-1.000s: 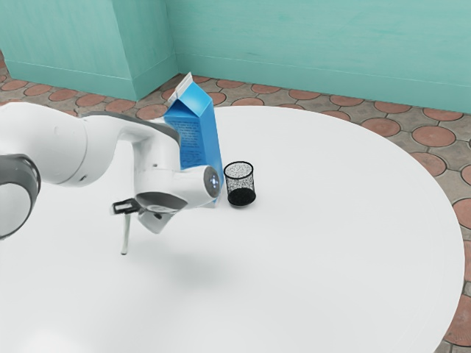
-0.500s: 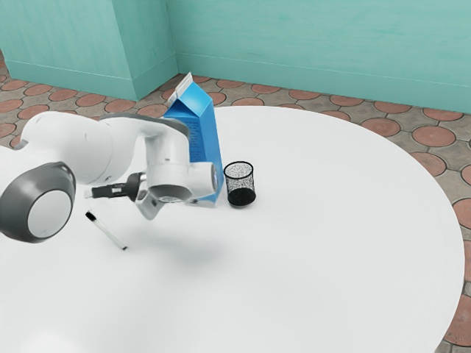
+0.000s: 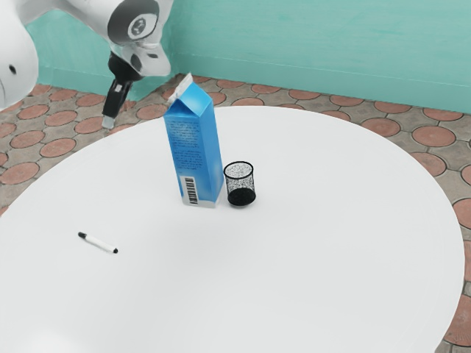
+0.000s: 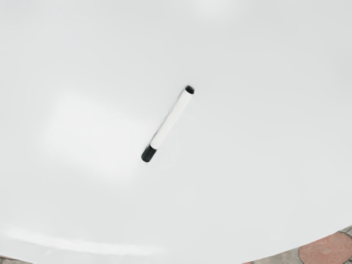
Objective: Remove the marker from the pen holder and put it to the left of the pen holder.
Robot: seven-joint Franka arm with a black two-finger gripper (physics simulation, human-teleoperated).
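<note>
One marker (image 3: 98,243), one pen holder (image 3: 241,197), one carton (image 3: 196,151), one table (image 3: 294,279)

Table (image 3: 294,279): is showing a smooth, glossy top. Pen holder (image 3: 241,197): is presenting metal-looking mesh. Marker (image 3: 98,243): is displaying smooth, plastic-looking casing. Carton (image 3: 195,147): is wearing coated paper, apparently, faintly shiny. Floor (image 3: 434,136): is looking matt, rough, stony. Wall (image 3: 309,51): is appearing painted, low-sheen.
</note>
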